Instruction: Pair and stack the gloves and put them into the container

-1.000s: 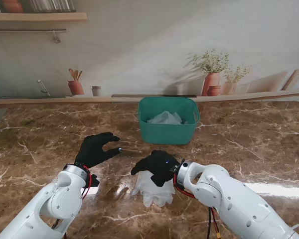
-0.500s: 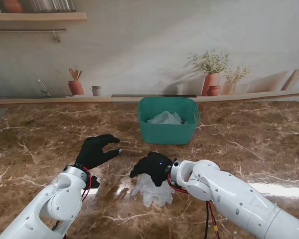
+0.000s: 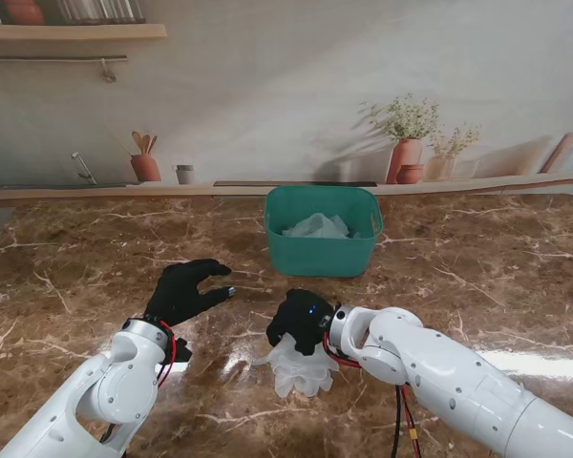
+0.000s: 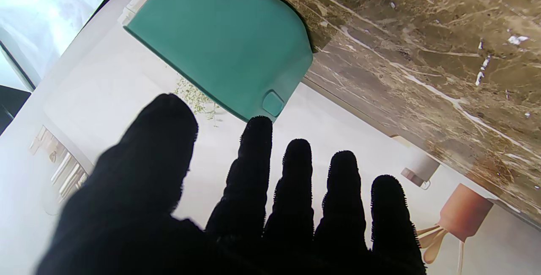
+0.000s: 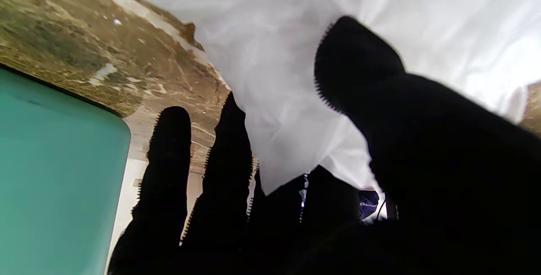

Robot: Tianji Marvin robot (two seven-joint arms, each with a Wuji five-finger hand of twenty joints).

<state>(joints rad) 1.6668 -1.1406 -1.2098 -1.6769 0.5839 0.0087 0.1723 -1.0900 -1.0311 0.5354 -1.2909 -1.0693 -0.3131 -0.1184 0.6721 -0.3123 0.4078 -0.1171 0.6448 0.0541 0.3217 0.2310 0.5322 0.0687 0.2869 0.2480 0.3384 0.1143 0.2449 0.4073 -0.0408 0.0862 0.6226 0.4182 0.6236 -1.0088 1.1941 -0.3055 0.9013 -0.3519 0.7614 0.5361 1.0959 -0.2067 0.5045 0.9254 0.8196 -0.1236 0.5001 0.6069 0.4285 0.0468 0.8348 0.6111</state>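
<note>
The container (image 3: 323,231) stands on the table (image 3: 477,277) at its centre, with gloves (image 3: 315,227) lying inside it. At six o'clock from the container, nearer the robot, a glove pile (image 3: 296,367) lies on the table. The right hand (image 3: 301,320) sits over the pile's twelve o'clock edge. The left hand (image 3: 184,289) is at nine o'clock from the right hand, well apart from the pile.

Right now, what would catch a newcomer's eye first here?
Two black-gloved robot hands over a brown marble table. The right hand pinches a pale translucent glove near the middle, while the left hand hovers open. Farther from me stands a teal container, more pale gloves inside.
</note>
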